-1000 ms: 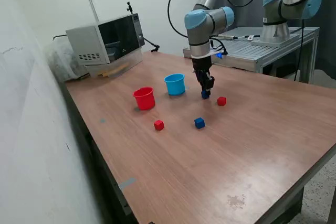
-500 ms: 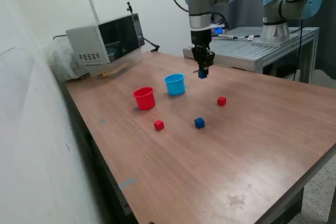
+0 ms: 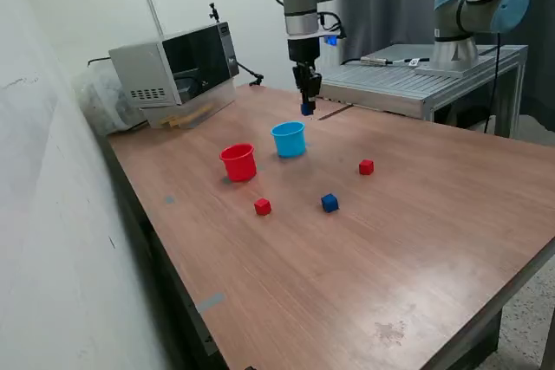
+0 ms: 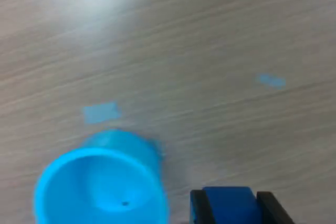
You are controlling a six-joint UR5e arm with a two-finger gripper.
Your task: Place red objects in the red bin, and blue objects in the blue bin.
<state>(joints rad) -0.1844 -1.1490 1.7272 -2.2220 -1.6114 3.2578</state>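
Observation:
My gripper (image 3: 306,108) is shut on a dark-blue cube (image 3: 307,110) and holds it in the air, above and a little behind the light-blue bin (image 3: 289,139). In the wrist view the cube (image 4: 229,204) sits between the fingers (image 4: 198,206), beside the open mouth of the blue bin (image 4: 100,187), which looks empty. The red bin (image 3: 238,162) stands to the exterior view's left of the blue bin. On the table lie a second blue cube (image 3: 329,203) and two red cubes (image 3: 263,206) (image 3: 366,166).
A microwave (image 3: 173,62) stands at the table's back left in the exterior view. A metal bench (image 3: 416,75) with a second robot arm (image 3: 473,6) is behind the table. A wall runs along the exterior view's left.
My gripper rose from the table with the blue cube in it. It then moved to the exterior view's left, to above the blue bin.

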